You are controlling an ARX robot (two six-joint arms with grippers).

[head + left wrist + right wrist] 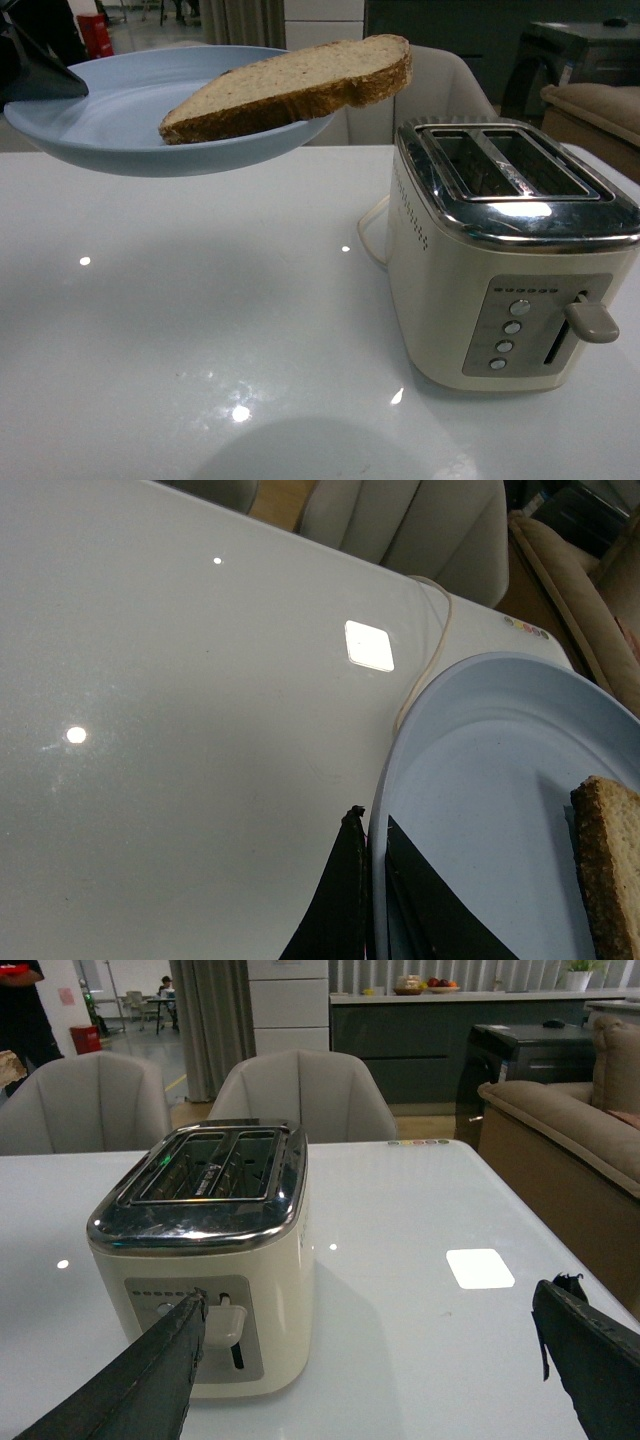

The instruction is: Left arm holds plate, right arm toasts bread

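Observation:
The pale blue plate hangs above the white table at the upper left, tilted, with my left gripper shut on its left rim. In the left wrist view the left gripper pinches the plate rim between its black fingers. The bread lies on the plate, its rounded end sticking out past the right rim toward the toaster; the bread crust shows at the wrist view's edge. My right gripper is open, one finger in front of the toaster lever.
The cream toaster's two slots are empty and its lever is up. Its cord runs across the white table. Grey chairs and a sofa stand beyond the table.

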